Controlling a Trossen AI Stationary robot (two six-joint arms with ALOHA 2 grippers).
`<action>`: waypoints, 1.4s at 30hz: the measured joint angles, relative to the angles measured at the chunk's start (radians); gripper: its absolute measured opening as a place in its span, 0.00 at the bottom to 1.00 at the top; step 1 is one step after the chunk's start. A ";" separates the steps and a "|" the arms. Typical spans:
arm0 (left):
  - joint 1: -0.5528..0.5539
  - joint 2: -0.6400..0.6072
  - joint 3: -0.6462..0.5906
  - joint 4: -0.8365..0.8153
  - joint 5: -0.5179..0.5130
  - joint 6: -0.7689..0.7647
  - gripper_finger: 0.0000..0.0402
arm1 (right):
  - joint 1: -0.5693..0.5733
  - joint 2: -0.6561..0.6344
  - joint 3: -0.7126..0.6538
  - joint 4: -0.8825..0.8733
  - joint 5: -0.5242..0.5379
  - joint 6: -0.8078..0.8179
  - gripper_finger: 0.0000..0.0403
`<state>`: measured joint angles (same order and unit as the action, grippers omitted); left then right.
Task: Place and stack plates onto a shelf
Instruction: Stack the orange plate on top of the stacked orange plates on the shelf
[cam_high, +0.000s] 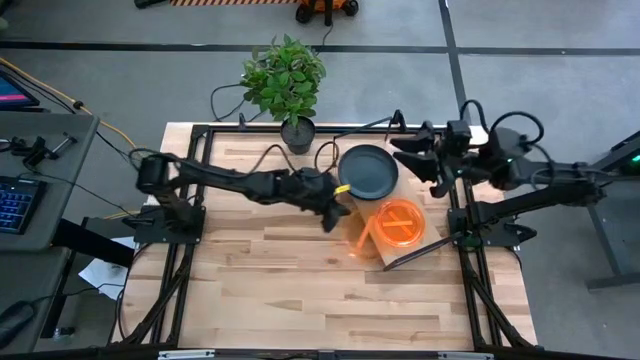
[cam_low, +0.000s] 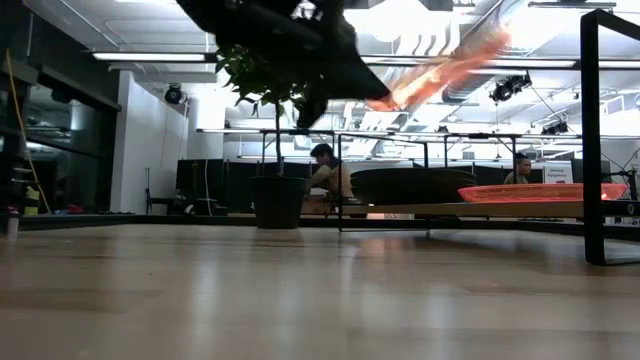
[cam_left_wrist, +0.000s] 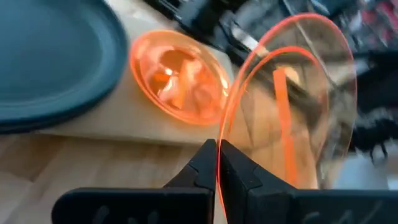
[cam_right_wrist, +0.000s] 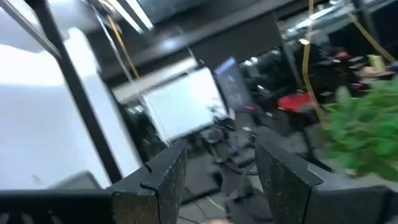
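My left gripper (cam_high: 333, 213) is over the middle of the table, beside the shelf's left edge, shut on a translucent orange plate (cam_high: 360, 238) that it carries tilted in the air (cam_low: 440, 62). The light wood shelf (cam_left_wrist: 112, 127) carries dark grey plates (cam_high: 368, 170) on its far half and an orange plate (cam_high: 398, 222) on its near half; each rests flat on its base. How many lie in each pile I cannot tell. My right gripper (cam_high: 408, 153) waits open past the shelf's far right corner, touching nothing. My left gripper pinches the orange plate's rim (cam_left_wrist: 219, 163) between its two fingers, which come at it from the table's left. The plate is lifted clear of the table and shelf, standing steeply on edge and reaching away from the fingers toward the shelf.
A potted plant (cam_high: 297, 132) stands at the table's far edge, left of the shelf. Black frame rails (cam_high: 195, 190) run along the table's sides. Bare wood tabletop (cam_high: 300, 290) lies near and left of the shelf. People sit in the room beyond (cam_low: 330, 170).
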<state>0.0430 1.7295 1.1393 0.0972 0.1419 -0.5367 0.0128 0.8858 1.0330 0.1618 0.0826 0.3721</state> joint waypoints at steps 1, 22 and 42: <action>0.004 0.025 0.015 0.014 -0.015 -0.028 0.00 | 0.000 0.003 0.029 -0.053 0.014 -0.015 0.44; 0.022 0.470 0.576 -0.076 -0.219 -0.035 0.00 | 0.001 0.012 0.110 -0.355 0.084 -0.030 0.44; 0.007 0.487 0.574 -0.083 -0.238 0.042 0.20 | 0.001 0.012 0.110 -0.369 0.084 -0.033 0.44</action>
<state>0.0502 2.2169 1.7134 0.0139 -0.0963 -0.4942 0.0135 0.8982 1.1435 -0.2073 0.1665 0.3393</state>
